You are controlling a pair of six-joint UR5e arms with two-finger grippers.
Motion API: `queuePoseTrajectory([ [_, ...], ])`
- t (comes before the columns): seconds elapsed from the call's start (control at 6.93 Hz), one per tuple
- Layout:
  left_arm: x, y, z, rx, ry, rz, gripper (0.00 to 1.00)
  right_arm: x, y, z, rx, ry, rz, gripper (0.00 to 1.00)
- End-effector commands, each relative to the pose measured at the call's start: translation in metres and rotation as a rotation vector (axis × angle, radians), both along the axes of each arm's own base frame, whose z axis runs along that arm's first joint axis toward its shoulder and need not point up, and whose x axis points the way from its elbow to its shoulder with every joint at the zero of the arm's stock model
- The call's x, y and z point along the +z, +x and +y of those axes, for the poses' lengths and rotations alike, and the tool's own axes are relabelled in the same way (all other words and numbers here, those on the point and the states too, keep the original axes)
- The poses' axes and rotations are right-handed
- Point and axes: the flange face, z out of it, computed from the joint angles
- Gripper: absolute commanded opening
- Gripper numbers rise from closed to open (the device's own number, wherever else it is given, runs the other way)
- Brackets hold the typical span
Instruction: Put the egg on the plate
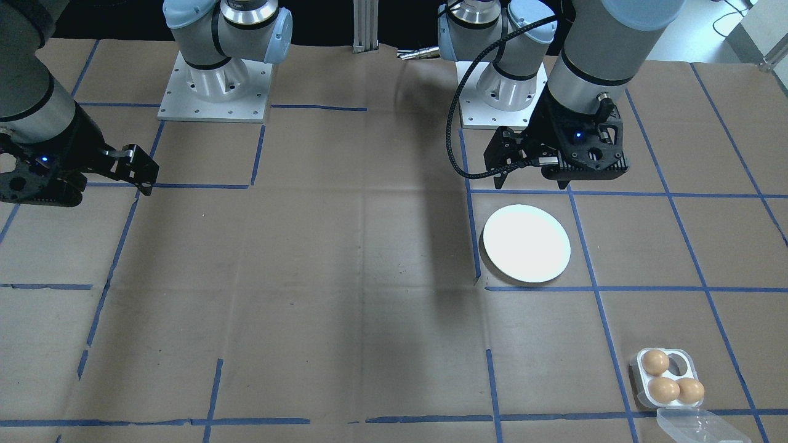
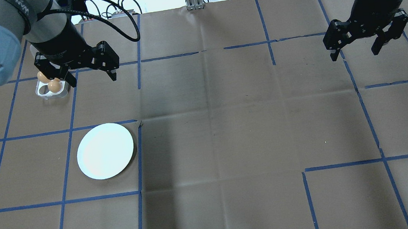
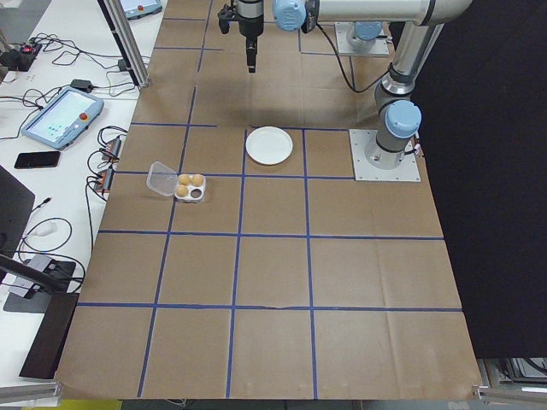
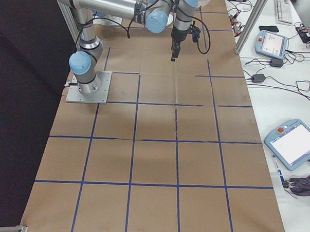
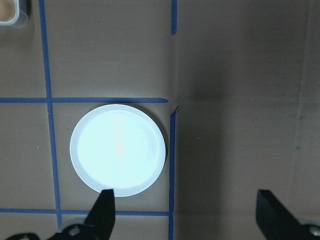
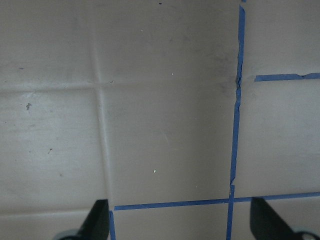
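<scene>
Brown paper-covered table [image 1: 369, 258] with blue tape grid: broad bare room mid-table. Round glossy white plate [image 1: 526, 244] lies flat, bare, on the robot's left. Left gripper [image 2: 92, 77] hangs above it, jaws wide, holding nothing. Three brown eggs [image 1: 663, 388] sit in small clear plastic tray [image 1: 681, 362], well apart from plate, clear lid [image 1: 702, 426] beside. Right gripper [image 2: 354, 51] wide, holding nothing, far side.
</scene>
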Motion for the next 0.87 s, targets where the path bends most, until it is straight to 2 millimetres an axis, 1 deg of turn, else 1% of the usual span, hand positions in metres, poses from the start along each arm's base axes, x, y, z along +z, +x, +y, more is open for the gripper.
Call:
queuePoseTrajectory([
  [0.0, 0.0003, 0.0, -0.0001, -0.001, -0.001, 0.0, 1.0, 0.0, 0.0001, 0.0, 0.0, 0.0, -0.001, 1.0],
  [0.43, 0.0011, 0.0001, -0.0003, -0.001, -0.002, -0.002, 1.0, 0.0, 0.0001, 0.0, 0.0, 0.0, -0.001, 1.0],
  [0.58, 0.0041, 0.0001, -0.001, -0.001, -0.008, -0.001, 1.0, 0.0, -0.0001, 0.0, 0.0, 0.0, 0.001, 1.0],
  [0.72, 0.0085, 0.0047, -0.0045, 0.008, -0.017, 0.0, 1.0, 0.0001, 0.0001, -0.0002, 0.0, -0.002, -0.001, 1.0],
])
